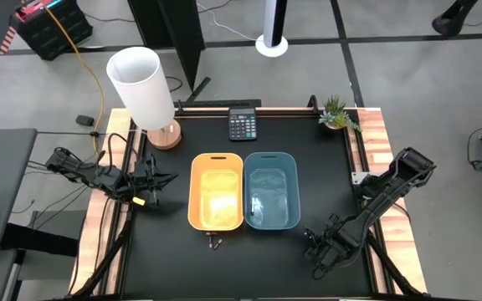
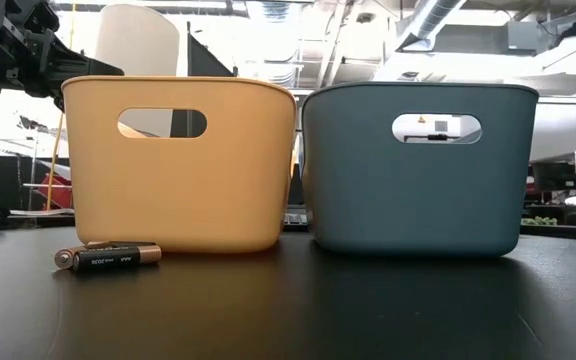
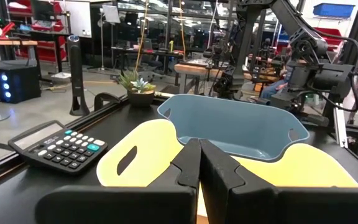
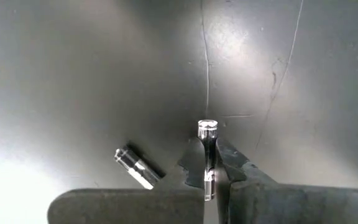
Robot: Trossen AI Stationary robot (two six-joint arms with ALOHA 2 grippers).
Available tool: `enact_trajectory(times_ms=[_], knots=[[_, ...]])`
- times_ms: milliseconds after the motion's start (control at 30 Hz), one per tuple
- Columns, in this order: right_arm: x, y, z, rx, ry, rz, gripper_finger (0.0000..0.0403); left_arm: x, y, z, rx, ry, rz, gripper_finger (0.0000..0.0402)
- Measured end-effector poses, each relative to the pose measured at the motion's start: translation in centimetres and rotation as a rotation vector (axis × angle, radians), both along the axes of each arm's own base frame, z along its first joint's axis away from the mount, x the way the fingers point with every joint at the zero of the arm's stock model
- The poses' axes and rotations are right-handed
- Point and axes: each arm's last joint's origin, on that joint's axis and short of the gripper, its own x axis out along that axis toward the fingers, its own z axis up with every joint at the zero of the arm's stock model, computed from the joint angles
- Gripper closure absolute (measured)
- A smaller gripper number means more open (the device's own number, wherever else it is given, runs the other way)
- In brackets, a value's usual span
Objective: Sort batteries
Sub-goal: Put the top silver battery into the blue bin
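Observation:
Two dark, coppery batteries [image 2: 108, 257] lie on their sides on the table, just in front of the orange bin [image 2: 178, 165]; the high view shows these batteries [image 1: 216, 242] by the bin's near wall. The blue bin [image 1: 270, 191] stands right of the orange bin [image 1: 216, 191]. My right gripper [image 1: 316, 247] is low over the table near the blue bin's near right corner, shut on a silvery battery [image 4: 207, 155]. A second silvery battery [image 4: 135, 168] lies flat beside it. My left gripper [image 3: 199, 168] is shut on nothing and hovers left of the orange bin. My right gripper pinches the silvery battery between its two fingers [image 4: 229, 165], coming from above and pointing down at the table. The battery lies along the fingers, and its capped end [image 4: 207, 126] sticks out past the fingertips. Whether that end touches the table cannot be told.
A black calculator [image 1: 242, 125] lies at the far edge behind the bins. A white lamp [image 1: 145, 88] on a wooden base stands at the far left corner and a small plant [image 1: 337, 113] at the far right. Bare black tabletop [image 1: 174, 259] stretches in front of the bins.

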Motion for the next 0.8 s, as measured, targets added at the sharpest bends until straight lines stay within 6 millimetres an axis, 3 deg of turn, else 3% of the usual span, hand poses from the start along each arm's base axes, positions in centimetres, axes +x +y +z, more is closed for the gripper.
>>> enact_trajectory(times_ms=[333,800], knots=[[-0.6,0.1,1.0,0.015,-0.018,0.035,0.0390,0.0,0.0,0.0,0.000,0.000,0.000,0.0401],[-3.3,-1.8,8.1,-0.047,-0.429,0.132,0.0390,0.0,0.0,0.0,0.000,0.000,0.001,0.0401]])
